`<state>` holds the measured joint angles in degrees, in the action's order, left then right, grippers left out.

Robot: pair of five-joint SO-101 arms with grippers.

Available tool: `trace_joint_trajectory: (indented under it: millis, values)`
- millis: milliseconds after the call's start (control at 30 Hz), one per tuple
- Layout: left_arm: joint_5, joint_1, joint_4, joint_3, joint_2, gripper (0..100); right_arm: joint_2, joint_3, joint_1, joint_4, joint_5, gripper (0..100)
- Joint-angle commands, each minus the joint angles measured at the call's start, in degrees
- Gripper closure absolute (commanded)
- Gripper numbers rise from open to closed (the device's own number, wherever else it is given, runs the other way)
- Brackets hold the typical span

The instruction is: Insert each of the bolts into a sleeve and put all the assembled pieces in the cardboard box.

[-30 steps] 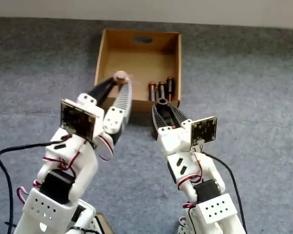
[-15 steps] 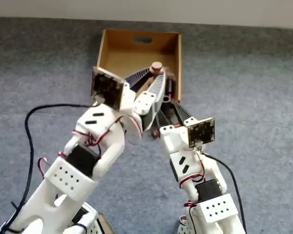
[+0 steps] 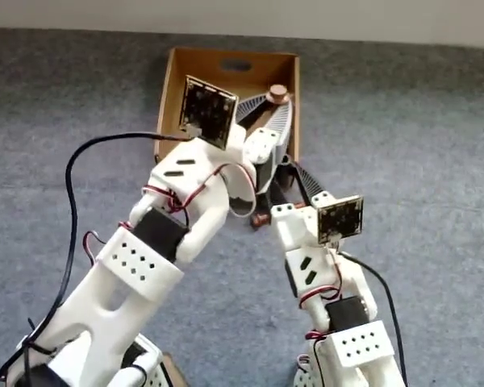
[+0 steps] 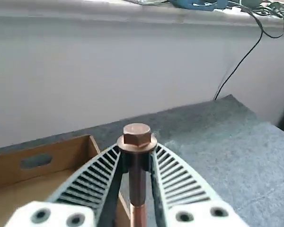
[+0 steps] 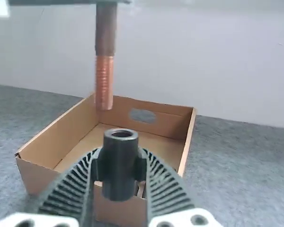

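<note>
Left gripper: We see its two ribbed fingers pinching the bolt just under the head.
Bolt: It is copper colored with a six-sided head. It stands straight up and down in the left gripper, head on top. In the right wrist view the bolt hangs with its threaded end pointing down.
Right gripper: Its fingers are pressed onto the sleeve, one on each side.
Sleeve: It is a short, dark tube. It stands upright in the right gripper with its open hole facing up.
Bolt and sleeve: The end of the bolt is above the sleeve and a little to one side of the hole. We see a gap between them, so they do not touch.
Box: It is brown cardboard with an open top and a slot hole in the far wall. It sits just past both grippers. From above, the bolt head shows over the box, close to its right wall.
Left arm: It leans across in front of the right arm and covers much of the box.
Table top: It is gray and fuzzy like carpet, and the box rests on it.
Wall: It is white and stands behind the box.
</note>
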<state>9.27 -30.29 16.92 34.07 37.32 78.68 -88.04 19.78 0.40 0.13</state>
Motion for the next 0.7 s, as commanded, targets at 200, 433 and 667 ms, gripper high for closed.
trace_joint_trajectory:
  millis: [200,433,667]
  values:
    - [0.44,-1.63,-1.58,-3.38,-3.56,99,0.92,0.13,-0.48,-1.27,0.79,99.2]
    - [0.44,-1.45,-1.58,-3.38,-3.82,99,0.92,0.13,-0.48,-1.27,0.88,99.2]
    - [0.44,-1.36,6.77,-3.3,-3.82,99,0.92,0.04,-0.57,-1.27,0.79,99.2]
